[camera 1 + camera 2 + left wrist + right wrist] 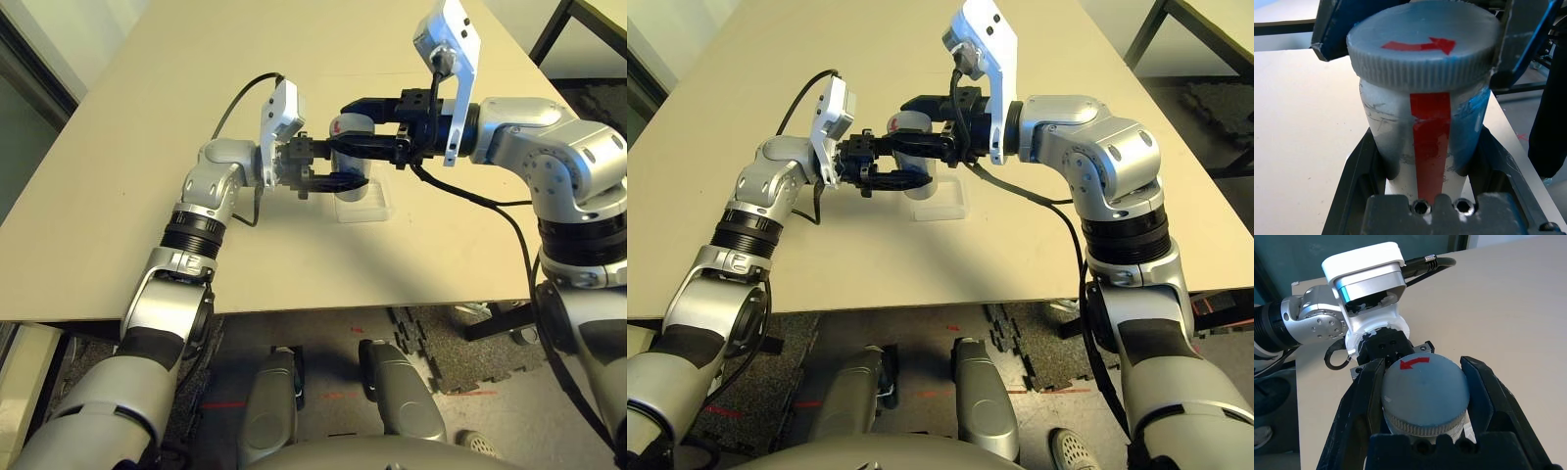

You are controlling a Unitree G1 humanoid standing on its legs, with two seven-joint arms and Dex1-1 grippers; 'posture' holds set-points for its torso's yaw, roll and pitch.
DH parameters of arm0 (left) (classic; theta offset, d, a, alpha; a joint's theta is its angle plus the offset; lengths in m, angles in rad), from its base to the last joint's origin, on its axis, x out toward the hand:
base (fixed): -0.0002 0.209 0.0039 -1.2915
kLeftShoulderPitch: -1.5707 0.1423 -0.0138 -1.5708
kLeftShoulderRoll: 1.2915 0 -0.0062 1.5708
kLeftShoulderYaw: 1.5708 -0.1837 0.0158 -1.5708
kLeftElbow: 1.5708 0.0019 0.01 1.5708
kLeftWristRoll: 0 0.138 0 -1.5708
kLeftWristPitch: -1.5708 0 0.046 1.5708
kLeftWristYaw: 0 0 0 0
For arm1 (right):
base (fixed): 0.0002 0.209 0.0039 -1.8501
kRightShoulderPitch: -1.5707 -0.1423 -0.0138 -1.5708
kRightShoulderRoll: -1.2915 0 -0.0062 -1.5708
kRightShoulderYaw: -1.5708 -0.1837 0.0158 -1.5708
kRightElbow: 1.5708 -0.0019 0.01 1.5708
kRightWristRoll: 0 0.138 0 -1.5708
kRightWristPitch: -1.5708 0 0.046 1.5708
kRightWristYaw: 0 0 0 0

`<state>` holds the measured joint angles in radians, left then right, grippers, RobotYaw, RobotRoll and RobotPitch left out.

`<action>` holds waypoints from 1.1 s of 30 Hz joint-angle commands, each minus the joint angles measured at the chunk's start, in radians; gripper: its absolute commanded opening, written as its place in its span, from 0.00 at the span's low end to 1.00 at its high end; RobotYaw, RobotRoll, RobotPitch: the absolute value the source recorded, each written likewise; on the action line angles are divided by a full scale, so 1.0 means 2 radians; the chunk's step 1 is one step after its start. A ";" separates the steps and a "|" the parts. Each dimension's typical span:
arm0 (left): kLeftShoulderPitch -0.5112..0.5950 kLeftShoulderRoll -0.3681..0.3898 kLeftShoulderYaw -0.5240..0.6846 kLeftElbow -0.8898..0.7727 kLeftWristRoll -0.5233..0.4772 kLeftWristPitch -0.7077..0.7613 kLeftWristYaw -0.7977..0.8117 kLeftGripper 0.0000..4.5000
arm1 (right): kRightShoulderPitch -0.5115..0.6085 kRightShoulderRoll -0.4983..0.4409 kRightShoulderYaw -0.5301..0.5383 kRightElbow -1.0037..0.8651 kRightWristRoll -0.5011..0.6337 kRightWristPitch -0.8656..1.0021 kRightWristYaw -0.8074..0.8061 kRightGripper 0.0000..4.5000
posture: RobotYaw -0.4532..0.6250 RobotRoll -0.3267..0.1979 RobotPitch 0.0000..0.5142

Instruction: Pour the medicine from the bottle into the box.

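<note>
While the left gripper (1425, 161) has its fingers (1359, 166) clenched on the body of the bottle (1420, 137), the right gripper (1425, 396) has its own fingers (1364, 391) clamped on either side of the bottle's round grey cap (1425, 391), which is still on. A red stripe (1430, 142) runs down the bottle's side, and a red arrow (1414, 362) marks the cap's flat top. Held between both grippers, the bottle stands upright above the counter (118, 176), with the left gripper low on it and the right one at the top. Right under the bottle and the two grippers, the clear box (367, 206) lies on the counter. Both silver forearms reach in from opposite sides and meet over it.
</note>
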<state>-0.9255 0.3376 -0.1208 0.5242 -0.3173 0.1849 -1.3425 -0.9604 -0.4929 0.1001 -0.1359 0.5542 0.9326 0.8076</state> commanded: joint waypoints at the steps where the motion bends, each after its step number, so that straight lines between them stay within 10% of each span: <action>1: 0.005 -0.002 -0.008 -0.004 0.006 0.001 -0.004 0.54 | -0.025 0.012 -0.029 0.007 0.015 0.010 -0.017 0.57 | 0.25 0.62 0.28; 16: 0.004 -0.007 0.003 -0.003 0.008 -0.006 0.019 0.54 | -0.049 0.027 -0.046 0.091 -0.040 -0.064 -0.074 0.57 | 0.27 0.62 0.29; 33: -0.009 -0.062 0.111 0.179 0.083 -0.161 0.458 0.54 | 0.062 0.112 -0.086 0.308 -0.186 -0.323 -0.274 0.57 | 0.29 0.62 0.29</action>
<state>-0.9607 0.2221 0.0893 0.8431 -0.1713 -0.0977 -0.4735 -0.8595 -0.2768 -0.0525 0.4236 0.2073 0.3368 0.3015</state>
